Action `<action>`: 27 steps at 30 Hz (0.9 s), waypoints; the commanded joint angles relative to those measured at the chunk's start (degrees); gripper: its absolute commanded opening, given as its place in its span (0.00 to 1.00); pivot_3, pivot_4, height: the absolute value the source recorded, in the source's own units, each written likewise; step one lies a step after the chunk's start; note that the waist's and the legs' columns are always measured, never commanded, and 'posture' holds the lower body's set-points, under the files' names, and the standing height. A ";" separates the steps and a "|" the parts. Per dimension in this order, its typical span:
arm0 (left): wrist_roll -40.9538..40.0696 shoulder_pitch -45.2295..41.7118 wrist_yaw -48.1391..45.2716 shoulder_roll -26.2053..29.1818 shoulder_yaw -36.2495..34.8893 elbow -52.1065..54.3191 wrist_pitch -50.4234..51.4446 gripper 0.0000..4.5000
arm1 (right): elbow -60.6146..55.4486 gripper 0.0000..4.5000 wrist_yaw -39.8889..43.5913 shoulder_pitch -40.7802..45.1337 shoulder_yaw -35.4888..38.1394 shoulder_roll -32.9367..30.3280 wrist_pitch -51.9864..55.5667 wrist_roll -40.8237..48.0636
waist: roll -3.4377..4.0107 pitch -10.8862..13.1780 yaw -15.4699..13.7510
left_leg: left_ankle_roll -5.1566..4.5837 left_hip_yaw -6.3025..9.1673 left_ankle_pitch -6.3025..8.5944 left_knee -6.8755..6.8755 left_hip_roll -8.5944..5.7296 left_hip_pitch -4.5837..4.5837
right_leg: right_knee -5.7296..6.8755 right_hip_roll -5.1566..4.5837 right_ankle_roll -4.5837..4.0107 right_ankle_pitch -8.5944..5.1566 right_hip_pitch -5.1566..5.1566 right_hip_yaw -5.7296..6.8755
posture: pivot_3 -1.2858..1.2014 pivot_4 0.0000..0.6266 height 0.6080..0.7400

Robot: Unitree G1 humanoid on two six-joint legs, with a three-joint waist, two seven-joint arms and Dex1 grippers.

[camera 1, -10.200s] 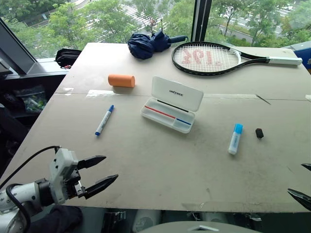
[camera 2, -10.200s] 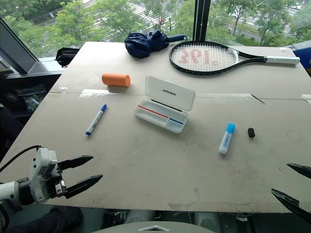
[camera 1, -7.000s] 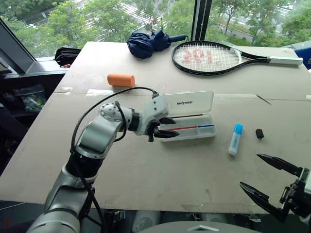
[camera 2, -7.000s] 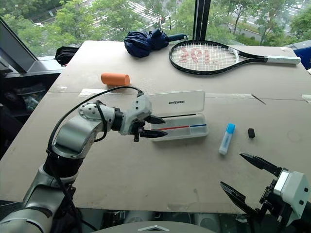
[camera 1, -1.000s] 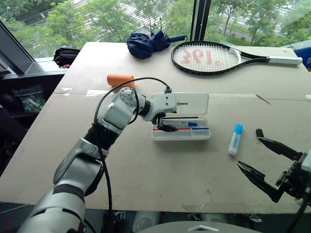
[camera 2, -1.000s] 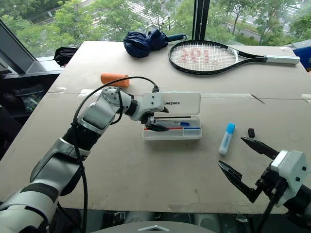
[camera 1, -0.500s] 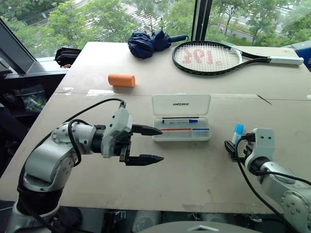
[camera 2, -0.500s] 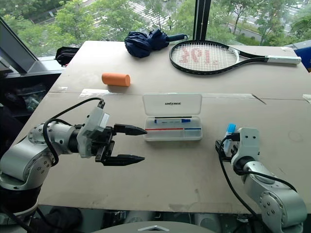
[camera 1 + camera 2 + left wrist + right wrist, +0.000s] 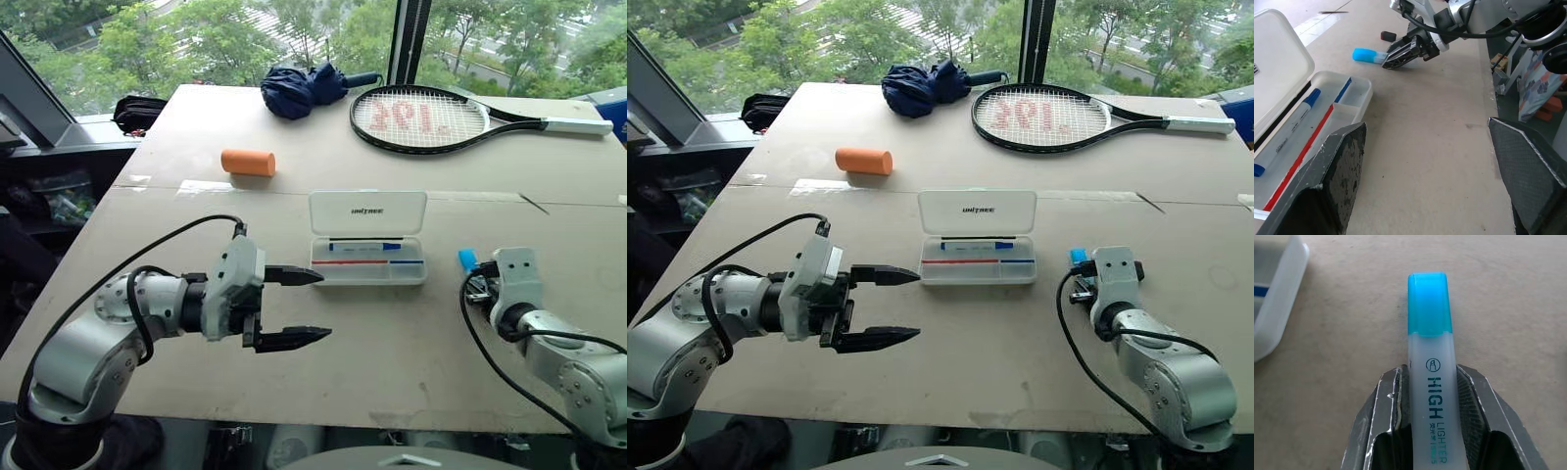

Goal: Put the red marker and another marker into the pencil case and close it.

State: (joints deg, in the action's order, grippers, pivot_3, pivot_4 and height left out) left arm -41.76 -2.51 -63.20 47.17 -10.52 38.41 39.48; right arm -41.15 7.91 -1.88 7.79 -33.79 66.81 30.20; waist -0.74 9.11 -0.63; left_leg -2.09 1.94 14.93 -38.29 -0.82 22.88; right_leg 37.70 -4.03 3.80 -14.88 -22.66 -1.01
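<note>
The white pencil case [image 9: 367, 210] lies open mid-table with its lid standing up. In its tray are a red and a blue strip and a white marker [image 9: 364, 247] with a blue cap. My left gripper [image 9: 324, 305] hovers open left of the case, with nothing between its fingers. To the right of the case, my right gripper [image 9: 1430, 378] is shut on a white highlighter [image 9: 1430, 352] with a blue cap, which lies on the table.
An orange cylinder [image 9: 247, 162], a dark blue umbrella [image 9: 304, 88] and a tennis racket [image 9: 421, 117] lie on the far part of the table. A small black cap [image 9: 1386, 35] lies beyond the highlighter. A tape seam crosses the table behind the case.
My left gripper stays open left of the case. My right gripper has come down over the highlighter and shut on it.
</note>
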 commanded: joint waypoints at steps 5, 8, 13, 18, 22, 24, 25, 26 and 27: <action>-1.52 11.95 -0.21 0.08 -9.99 0.63 -4.54 0.90 | 10.41 0.15 42.63 15.88 -8.53 -18.58 -24.46 0.90 | 0.17 0.15 2.52 | -0.02 -0.07 0.01 0.09 0.32 -0.14 | 0.03 0.28 0.12 0.07 -0.01 -0.04 | 0.52 0.24 0.93; -0.37 17.66 -0.35 -0.82 -13.39 0.26 -7.27 0.90 | 20.41 0.15 54.00 30.39 -21.58 -16.33 -31.40 -5.86 | 0.19 0.26 2.94 | -0.01 0.06 0.01 0.10 0.50 -0.13 | 0.06 0.46 0.00 0.06 -0.03 0.07 | 0.52 0.24 0.93; -1.11 23.93 0.72 -1.34 -18.69 2.52 -8.97 0.90 | 34.99 0.15 60.01 46.15 -35.01 -4.21 -39.00 -15.49 | 0.15 0.42 2.62 | 0.02 0.06 0.00 0.15 0.51 -0.03 | 0.08 0.38 -0.04 0.04 -0.16 0.06 | 0.52 0.24 0.93; -3.34 27.69 3.08 -1.66 -22.12 6.47 -7.69 0.90 | 41.63 0.15 60.82 49.90 -39.27 2.46 -42.10 -20.57 | 0.16 0.44 1.16 | 0.23 0.10 0.08 0.12 0.29 0.12 | -0.10 -0.17 -0.03 0.05 -0.19 0.10 | 0.52 0.24 0.93; -4.63 29.00 5.05 -1.40 -23.28 7.88 -7.02 0.90 | 44.19 0.15 61.23 50.74 -39.79 4.84 -42.33 -23.02 | 0.16 0.44 1.24 | 0.26 0.11 0.11 0.13 0.16 0.12 | -0.08 -0.37 -0.05 0.04 -0.19 0.03 | 0.52 0.24 0.93; -5.01 29.33 5.54 -1.18 -23.59 8.13 -6.98 0.90 | 45.33 0.15 61.28 51.04 -39.87 5.71 -41.85 -23.98 | 0.17 0.45 1.28 | 0.27 0.15 0.11 0.14 0.15 0.12 | -0.04 -0.38 -0.08 0.03 -0.27 0.01 | 0.52 0.24 0.93; -5.11 29.48 5.66 -1.11 -23.70 8.19 -7.00 0.90 | 45.68 0.15 61.32 51.11 -39.84 6.04 -41.64 -24.33 | 0.17 0.45 1.38 | 0.27 0.15 0.11 0.16 0.14 0.12 | -0.03 -0.38 -0.08 0.03 -0.30 0.01 | 0.52 0.24 0.93; -5.08 29.68 5.60 -1.07 -23.84 8.08 -7.14 0.90 | 46.08 0.15 61.30 51.18 -39.81 6.44 -41.66 -24.65 | 0.17 0.45 1.43 | 0.27 0.15 0.11 0.17 0.14 0.12 | -0.02 -0.37 -0.08 0.03 -0.31 0.01 | 0.52 0.24 0.93; -4.96 29.96 5.45 -1.06 -23.99 7.93 -7.33 0.90 | 46.37 0.15 61.22 51.21 -39.71 6.86 -41.42 -24.83 | 0.17 0.45 1.46 | 0.27 0.15 0.11 0.19 0.14 0.12 | -0.01 -0.36 -0.08 0.03 -0.32 0.02 | 0.52 0.24 0.93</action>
State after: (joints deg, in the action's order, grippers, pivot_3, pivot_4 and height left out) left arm -45.39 27.13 -57.69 45.68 -33.09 44.81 32.69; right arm 5.71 68.90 47.89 -32.90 -27.72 25.65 5.64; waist -0.57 9.55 0.83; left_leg -1.81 2.08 15.04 -38.09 -0.68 23.00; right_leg 37.69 -4.37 3.72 -14.85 -22.99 -0.98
